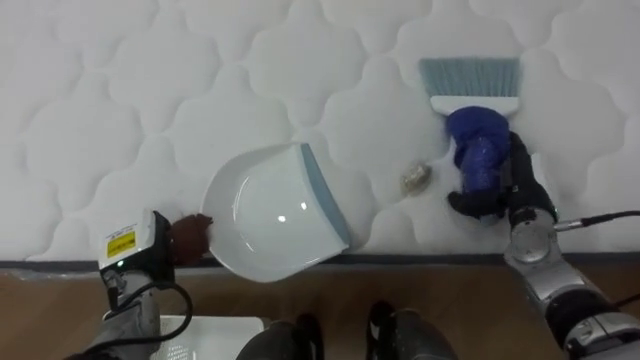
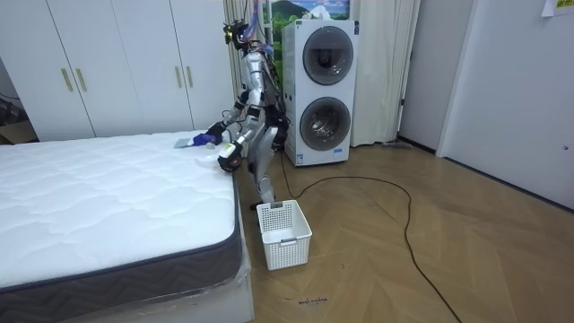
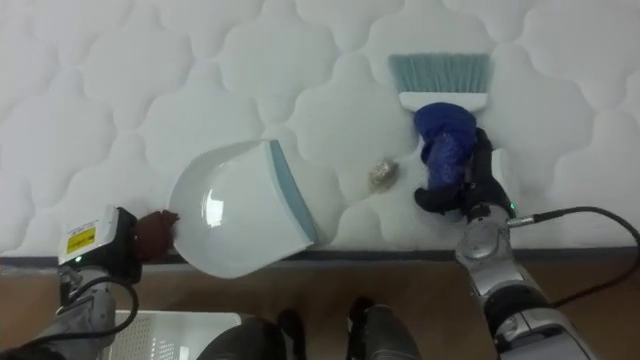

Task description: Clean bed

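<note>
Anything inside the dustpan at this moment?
The dustpan looks empty, just bare white. The small scrap lies outside on the mattress, short of its lip. Its handle is hidden by the left hand.

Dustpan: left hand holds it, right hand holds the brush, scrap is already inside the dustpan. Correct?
Not quite. The scrap is not inside the dustpan: the left eye view shows it lying on the mattress, between the dustpan's lip and the brush. The left hand holds the dustpan, but the right hand is still open around the brush's handle.
</note>
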You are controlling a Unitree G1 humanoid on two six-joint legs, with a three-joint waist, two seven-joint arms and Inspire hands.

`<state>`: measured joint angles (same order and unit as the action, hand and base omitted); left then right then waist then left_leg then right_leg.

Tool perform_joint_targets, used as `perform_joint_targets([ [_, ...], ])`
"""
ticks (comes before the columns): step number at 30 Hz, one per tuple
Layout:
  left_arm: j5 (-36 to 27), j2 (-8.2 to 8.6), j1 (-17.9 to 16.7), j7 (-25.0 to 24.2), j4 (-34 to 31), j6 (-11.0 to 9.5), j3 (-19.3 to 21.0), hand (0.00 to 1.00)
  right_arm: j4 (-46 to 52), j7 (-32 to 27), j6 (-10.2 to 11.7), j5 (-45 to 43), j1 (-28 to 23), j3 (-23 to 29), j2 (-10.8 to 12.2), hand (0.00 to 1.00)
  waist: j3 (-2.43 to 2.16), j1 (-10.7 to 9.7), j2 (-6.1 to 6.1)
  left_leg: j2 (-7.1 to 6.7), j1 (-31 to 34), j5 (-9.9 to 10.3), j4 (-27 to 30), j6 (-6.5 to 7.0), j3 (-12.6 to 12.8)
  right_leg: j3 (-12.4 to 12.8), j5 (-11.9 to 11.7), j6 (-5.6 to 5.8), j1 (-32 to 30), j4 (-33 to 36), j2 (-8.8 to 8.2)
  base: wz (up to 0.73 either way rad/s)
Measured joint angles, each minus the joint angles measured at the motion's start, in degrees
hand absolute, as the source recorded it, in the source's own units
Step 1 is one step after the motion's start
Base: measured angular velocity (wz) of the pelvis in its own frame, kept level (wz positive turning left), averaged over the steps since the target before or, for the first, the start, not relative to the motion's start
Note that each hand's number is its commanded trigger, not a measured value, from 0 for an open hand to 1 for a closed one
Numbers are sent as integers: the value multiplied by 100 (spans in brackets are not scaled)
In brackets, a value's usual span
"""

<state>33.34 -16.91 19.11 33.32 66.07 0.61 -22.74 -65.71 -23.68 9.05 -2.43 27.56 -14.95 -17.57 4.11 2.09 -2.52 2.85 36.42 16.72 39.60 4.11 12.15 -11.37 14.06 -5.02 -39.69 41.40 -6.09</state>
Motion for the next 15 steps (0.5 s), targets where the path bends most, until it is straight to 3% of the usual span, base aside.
perform_joint_targets([
  [4, 9, 33, 7, -49, -18, 70, 0, 100, -95, -151, -47, -273, 72, -5, -12, 100, 2, 11, -55, -4, 8, 0, -10, 0, -20, -14, -2, 1, 6, -21, 0, 0],
  [9, -3, 46, -2, -114, -120, 175, -12, 100, -96, -365, -200, -687, 115, -73, -189, 100, 2, 18, -75, -27, 10, -3, -32, -6, -70, -28, -1, -3, 6, -20, 1, 2],
  [15, 2, 90, 14, -183, -228, 205, -17, 100, -149, -604, -544, -752, 231, -176, -393, 100, 1, 105, -87, -50, 72, -5, -15, -13, -124, -45, 14, -10, -37, -9, -3, 2],
])
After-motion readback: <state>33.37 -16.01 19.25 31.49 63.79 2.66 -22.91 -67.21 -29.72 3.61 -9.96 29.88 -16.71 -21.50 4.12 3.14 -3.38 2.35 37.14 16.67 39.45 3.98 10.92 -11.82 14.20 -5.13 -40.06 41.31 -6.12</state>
